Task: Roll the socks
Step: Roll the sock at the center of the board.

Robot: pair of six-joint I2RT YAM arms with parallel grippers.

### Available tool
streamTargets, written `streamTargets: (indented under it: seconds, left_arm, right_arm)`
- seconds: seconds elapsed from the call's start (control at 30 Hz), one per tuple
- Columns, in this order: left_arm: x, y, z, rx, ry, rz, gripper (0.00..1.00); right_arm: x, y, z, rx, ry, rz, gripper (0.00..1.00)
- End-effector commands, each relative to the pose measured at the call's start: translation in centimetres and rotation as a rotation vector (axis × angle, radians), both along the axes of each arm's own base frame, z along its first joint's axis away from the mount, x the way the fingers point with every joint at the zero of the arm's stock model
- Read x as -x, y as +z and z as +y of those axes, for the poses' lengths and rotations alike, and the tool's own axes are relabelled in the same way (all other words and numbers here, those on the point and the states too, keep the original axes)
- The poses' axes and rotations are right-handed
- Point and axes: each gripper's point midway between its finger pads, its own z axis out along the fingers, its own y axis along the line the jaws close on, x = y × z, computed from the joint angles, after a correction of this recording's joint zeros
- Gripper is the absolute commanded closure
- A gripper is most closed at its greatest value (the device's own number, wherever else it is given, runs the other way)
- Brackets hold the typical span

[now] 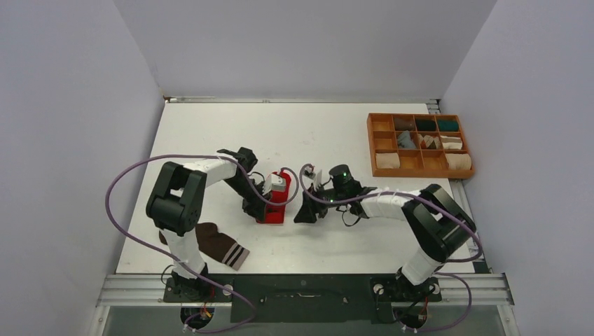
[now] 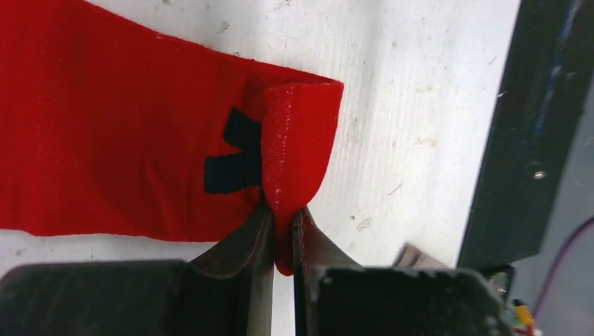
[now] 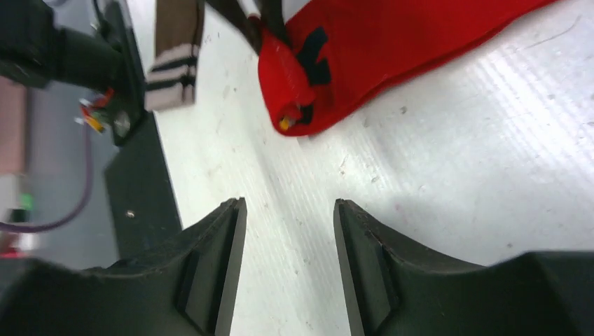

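Two socks show: the dark brown sock (image 1: 223, 247) lies by the near edge toward the left corner, and the red sock (image 1: 275, 208) lies mid-table. The left gripper (image 2: 282, 220) is clamped on the red sock's folded end. The right gripper (image 3: 288, 210) hangs spread just beside it, holding nothing. A wooden tray (image 1: 420, 172) sits by the right edge, toward the far corner.

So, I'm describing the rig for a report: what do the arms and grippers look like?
The left arm and right arm share one build: black boxy joint housings, white links. A purple cable runs along each. Green lights glow on the right one. The left gripper and right gripper have dark, tapering fingers with flat inner faces.
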Motion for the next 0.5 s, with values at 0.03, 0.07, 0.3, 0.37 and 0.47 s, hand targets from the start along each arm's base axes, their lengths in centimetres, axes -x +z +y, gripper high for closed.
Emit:
streamTargets:
  seconds: [0.03, 0.07, 0.3, 0.37, 0.47]
  left_arm:
    - [2.4, 0.8, 0.2, -0.025, 0.063, 0.307, 1.0]
    - [2.3, 1.0, 0.0, -0.033, 0.075, 0.337, 1.0]
    - [1.4, 0.7, -0.7, -0.069, 0.103, 0.419, 1.0]
    - [1.2, 0.6, -0.9, -0.072, 0.107, 0.435, 1.0]
    - [1.0, 0.6, -1.2, -0.069, 0.106, 0.45, 1.0]
  right_arm:
    - [-1.5, 2.0, 2.1, 0.106, 0.028, -0.697, 0.46]
    - [-1.3, 2.4, 2.8, 0.129, 0.056, -0.831, 0.45]
    - [-1.6, 2.2, 6.2, 0.169, 0.215, -1.182, 0.37]
    - [-1.7, 0.6, 7.0, 0.207, 0.273, -1.182, 0.37]
    - [-1.7, -1.3, 7.5, 0.232, 0.317, -1.182, 0.38]
